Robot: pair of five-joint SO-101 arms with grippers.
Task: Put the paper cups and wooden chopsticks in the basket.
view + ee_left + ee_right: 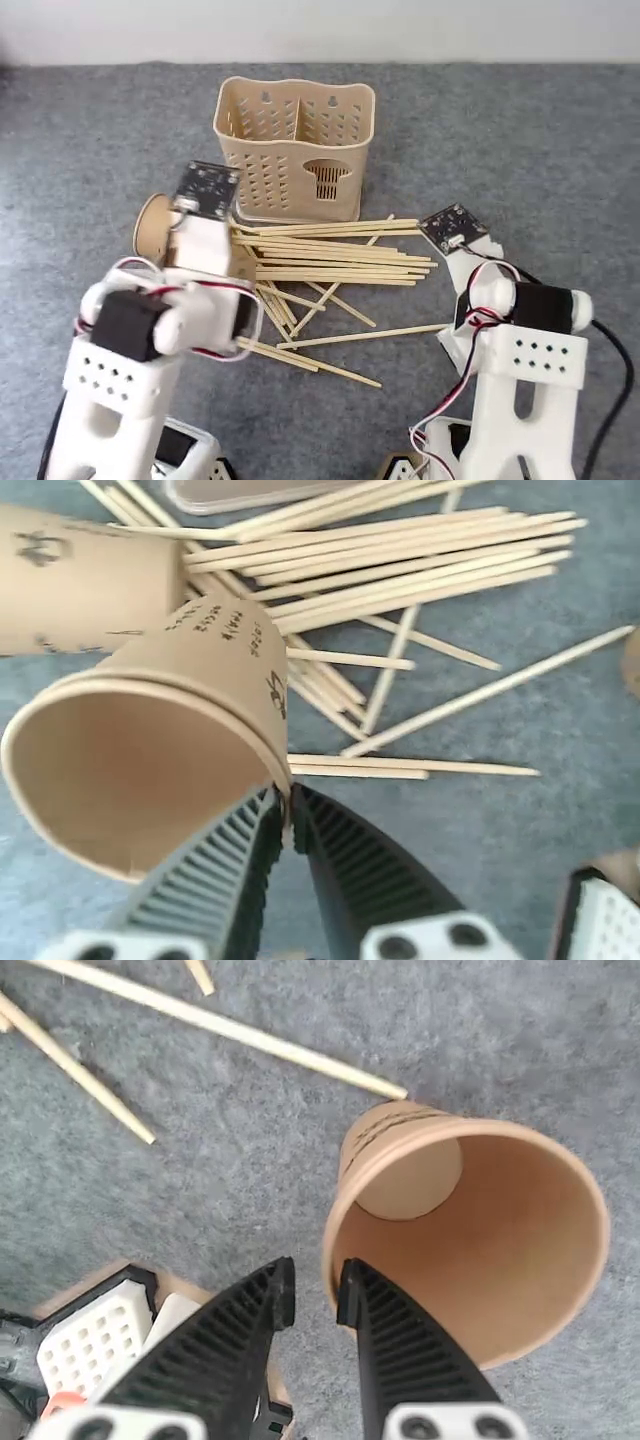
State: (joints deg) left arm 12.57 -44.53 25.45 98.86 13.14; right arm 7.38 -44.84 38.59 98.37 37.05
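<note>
The left gripper [285, 820] is pinched tight on the rim of the left cup [150, 770], whose mouth faces the wrist camera. A second cup [80, 580] lies on its side just beside it. The chopsticks [330, 255] lie scattered on the grey mat [520, 150] in the middle of the high view, just below the upright basket [295, 150] at upper centre. The right gripper [315, 1295] is narrowly parted astride the rim of the right cup [480, 1240], with one finger inside it.

The left arm [120, 375] and right arm [525, 375] are white plastic with perforated shells, black boxy servos [128, 322], looping red, white and black cables [215, 288], dark camera boards [207, 188] at the wrists, and ribbed black fingers [400, 1350].
</note>
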